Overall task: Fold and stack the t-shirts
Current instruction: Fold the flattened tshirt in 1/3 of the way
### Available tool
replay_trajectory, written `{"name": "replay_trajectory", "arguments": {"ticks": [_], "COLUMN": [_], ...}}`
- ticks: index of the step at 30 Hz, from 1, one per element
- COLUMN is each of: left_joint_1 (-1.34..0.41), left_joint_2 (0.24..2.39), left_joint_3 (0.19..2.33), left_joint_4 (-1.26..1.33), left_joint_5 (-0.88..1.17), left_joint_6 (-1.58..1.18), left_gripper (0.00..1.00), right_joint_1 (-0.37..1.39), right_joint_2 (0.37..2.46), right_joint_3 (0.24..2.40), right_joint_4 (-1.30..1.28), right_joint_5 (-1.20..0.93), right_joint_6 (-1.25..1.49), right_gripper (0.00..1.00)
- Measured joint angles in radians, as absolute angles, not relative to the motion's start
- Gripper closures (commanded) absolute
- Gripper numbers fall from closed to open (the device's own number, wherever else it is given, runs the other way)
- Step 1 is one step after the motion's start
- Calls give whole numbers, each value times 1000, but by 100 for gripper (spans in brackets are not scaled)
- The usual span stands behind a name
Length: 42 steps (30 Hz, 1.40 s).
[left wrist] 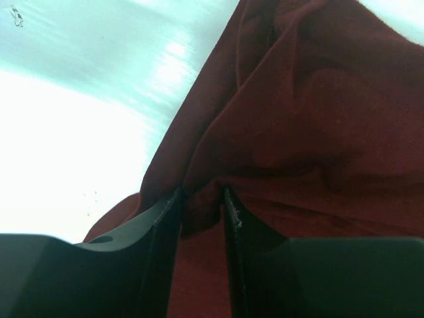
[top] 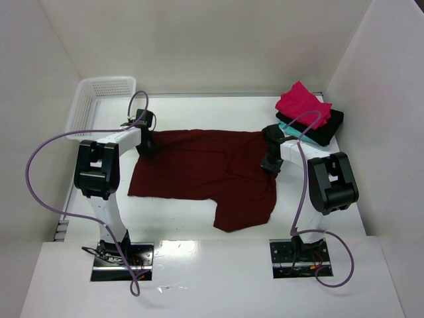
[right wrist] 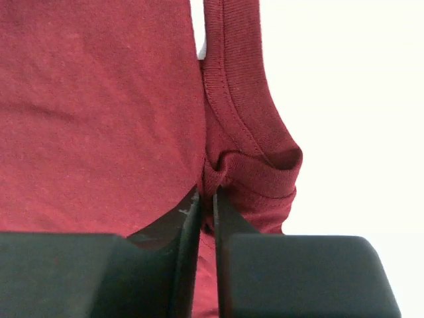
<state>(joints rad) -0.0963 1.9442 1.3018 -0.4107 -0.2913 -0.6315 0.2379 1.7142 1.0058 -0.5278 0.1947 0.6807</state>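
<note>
The large dark maroon t-shirt (top: pixel 205 172) lies spread on the white table between my arms. My left gripper (top: pixel 146 144) is shut on a bunched fold at its far left corner, seen in the left wrist view (left wrist: pixel 202 199) with maroon cloth (left wrist: pixel 298 106) rising from the jaws. My right gripper (top: pixel 270 162) is shut on the shirt's right edge; the right wrist view (right wrist: pixel 207 192) shows a fold beside the ribbed collar (right wrist: pixel 258 159) pinched between the fingers. A bright pink-red shirt (top: pixel 303 105) lies on a teal one (top: pixel 289 131) and a black one (top: pixel 328 126) at the far right.
A white plastic lattice basket (top: pixel 99 106) stands at the far left corner. White walls enclose the table on the left, back and right. The arm bases (top: pixel 122 255) sit at the near edge, with purple cables looping beside each arm.
</note>
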Motion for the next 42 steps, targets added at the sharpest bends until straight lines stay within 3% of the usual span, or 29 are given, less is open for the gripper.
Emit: {"name": "replay_trajectory", "arguments": {"ticks": [5,11,13,16,27,35,42], "left_joint_1": [-88,-79,-74,-64,-57,-55,-55], "left_joint_2": [1944,1944,1944,1944,1944,1944,1944], "left_joint_3": [1303,1304,1304,1304,1304,1304,1304], "left_joint_4": [-408,-407,-407,-407,-404,-403,-403], "left_joint_5": [-285,-280,-276,-270,-256,-247,-245], "left_joint_6": [-633,-632,-631,-630,-629,-629,-627], "left_gripper": [60,58,58,58,56,56,56], "right_joint_1": [237,231,220,199,189,189,189], "right_joint_2": [1714,1694,1680,1661,1652,1665,1700], "right_joint_3": [1006,1006,1006,1006,1006,1019,1022], "right_joint_4": [-528,-543,-548,-551,-533,-500,-478], "right_joint_5": [196,196,194,196,188,176,181], "right_joint_6": [683,681,675,667,649,613,604], "right_gripper": [99,70,51,40,43,61,67]}}
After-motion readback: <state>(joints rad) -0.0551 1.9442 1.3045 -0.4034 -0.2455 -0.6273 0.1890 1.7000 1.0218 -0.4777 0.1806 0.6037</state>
